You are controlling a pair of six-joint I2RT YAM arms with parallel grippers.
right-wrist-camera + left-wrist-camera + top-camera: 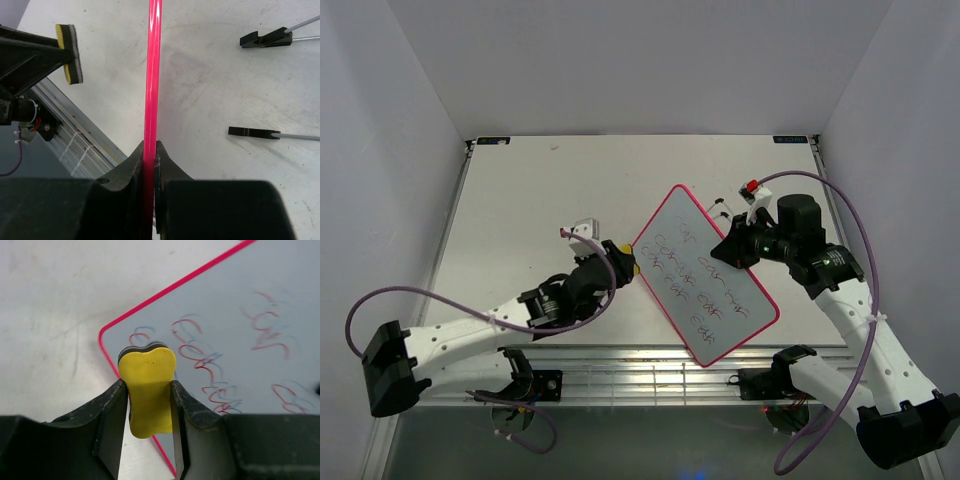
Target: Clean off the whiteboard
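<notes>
Left end effector [148, 400]: it is closed on the yellow sponge [148, 385], one finger on each narrow side. The sponge stands out beyond the tips, probably so that its dark face, not the fingers, can meet the board.
Yellow sponge, position: it is at the left corner of the whiteboard [705, 275], over the pink-red frame. I judge that wiping is about to start here, because the writing beside it is not yet removed.
Whiteboard: it is held up diagonally above the middle of the worktop [540, 190], between the two arms. Rows of red and blue writing [200, 352] cover its glossy face.
Right end effector [150, 152]: its jaws are shut on the thin frame at the board's right edge. This looks like a hold to keep the board steady under the push of the sponge.
Black clips [265, 38]: two lie on the worktop just to the right of the held edge, each with a thin metal stem.
Hard to see: the words of the writing are too faint to read. The right wrist view shows the board only edge-on, but it is clearly lifted off the worktop. I also cannot tell if the sponge touches the surface, or if the clips join the frame.
</notes>
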